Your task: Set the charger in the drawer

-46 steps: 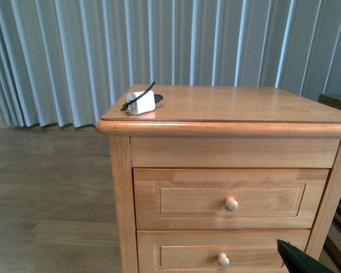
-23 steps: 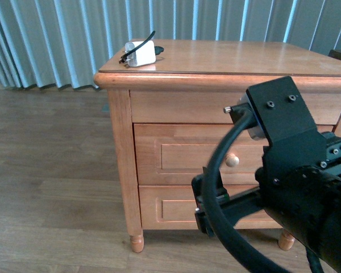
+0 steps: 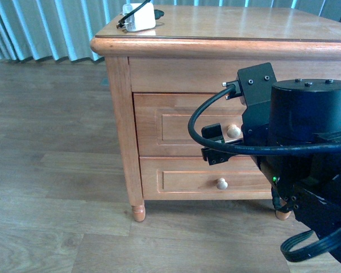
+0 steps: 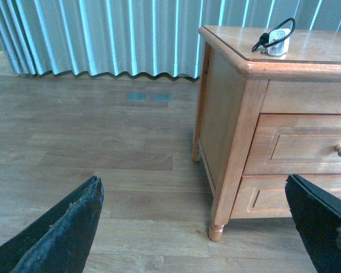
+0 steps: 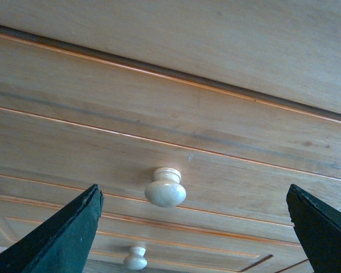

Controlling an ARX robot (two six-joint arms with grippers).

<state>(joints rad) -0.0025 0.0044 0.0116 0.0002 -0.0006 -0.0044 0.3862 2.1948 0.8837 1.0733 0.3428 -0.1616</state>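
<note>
Meanwhile, the charger (image 3: 141, 17) is seen lying on top of the wooden cabinet (image 3: 118, 85), near its front left corner, with a thin black cable attached and arched over it. The upper drawer (image 3: 170, 133) is shown fully shut, as is the lower drawer (image 3: 182, 181) beneath it. The right gripper (image 3: 216, 143) is held just in front of the upper drawer's round knob (image 3: 233, 131), with its jaws spread wide and nothing gripped. In the right wrist view the knob is framed between the two dark fingertips (image 5: 68, 233), and no contact with it is shown. The left gripper (image 4: 193, 182) is held low over the wooden floor (image 4: 102, 142), well apart from the cabinet on its left side, likewise wide open and empty. Pale pleated curtains (image 3: 40, 28) are seen hanging behind the cabinet on the far side.
</note>
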